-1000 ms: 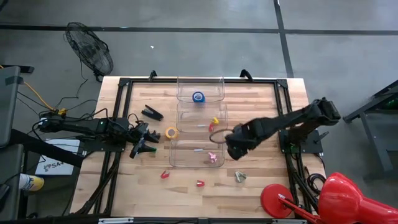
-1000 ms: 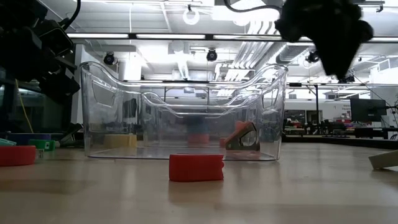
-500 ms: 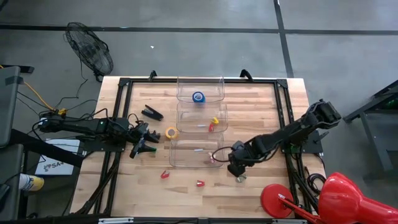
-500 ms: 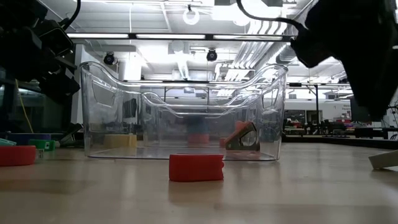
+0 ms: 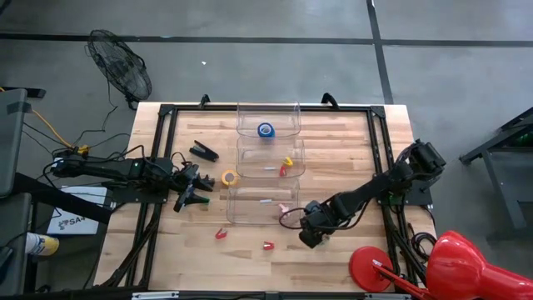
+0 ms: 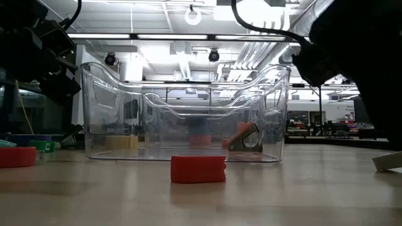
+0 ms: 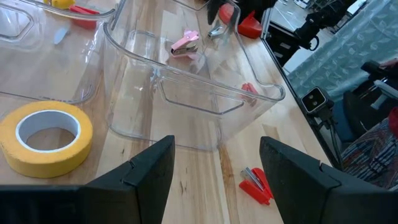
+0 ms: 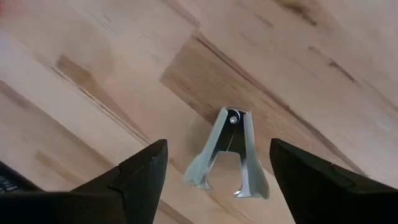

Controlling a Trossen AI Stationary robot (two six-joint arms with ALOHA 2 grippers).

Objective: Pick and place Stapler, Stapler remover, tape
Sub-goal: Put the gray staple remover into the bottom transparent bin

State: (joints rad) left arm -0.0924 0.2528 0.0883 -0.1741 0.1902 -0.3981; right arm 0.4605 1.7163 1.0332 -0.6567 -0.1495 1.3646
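Observation:
A grey metal staple remover (image 8: 229,155) lies flat on the wood near the table's near right. My right gripper (image 8: 217,149) hangs over it, open, with one finger on either side and not touching; in the high view the gripper (image 5: 311,233) hides the remover. My left gripper (image 7: 217,143) waits open on the table's left (image 5: 193,190), next to the yellow tape roll (image 5: 229,177). A blue tape roll (image 5: 266,130) lies in the far clear bin. The black stapler (image 5: 204,151) lies on the table left of the bins. The pink tape roll is out of view.
Three clear bins stand in a row down the table's middle; the near one (image 5: 250,215) holds a pink staple remover (image 5: 283,208), the middle one (image 5: 250,158) yellow and red items (image 5: 287,162). Two red staple removers (image 5: 221,234) (image 5: 268,245) lie near the near edge.
My right gripper has moved from beside the bins toward the table's near edge and come down, ending over the grey staple remover. Nothing else has moved.

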